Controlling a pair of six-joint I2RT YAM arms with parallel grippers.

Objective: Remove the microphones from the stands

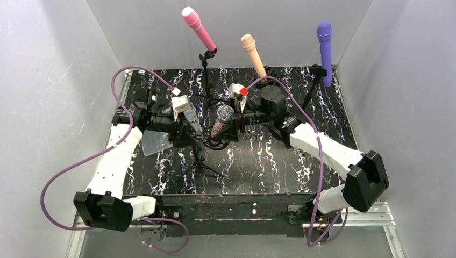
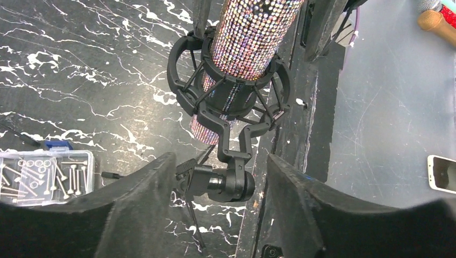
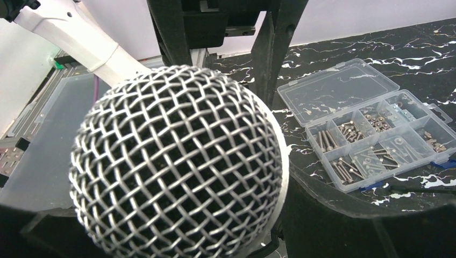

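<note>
The microphone [image 1: 223, 121], glitter-covered with a silver mesh head [image 3: 177, 161], sits tilted in a black shock mount [image 2: 231, 86] on a small tripod stand [image 1: 201, 161] at the table's middle. From the left, my left gripper [image 2: 223, 199] stands open around the stand's swivel joint [image 2: 232, 183]. The left finger [image 2: 145, 199] is near the knob and a gap shows on the right side. From the right, my right gripper [image 1: 240, 119] is open around the microphone just under the head. One finger [image 3: 333, 215] lies against the rim and the other is hidden.
Three more microphones stand on tall stands at the back: pink [image 1: 198, 27], peach [image 1: 253, 51] and purple [image 1: 325, 45]. A clear box of screws [image 3: 371, 129] lies open on the table's left part. A phone [image 2: 443, 173] lies off the table edge.
</note>
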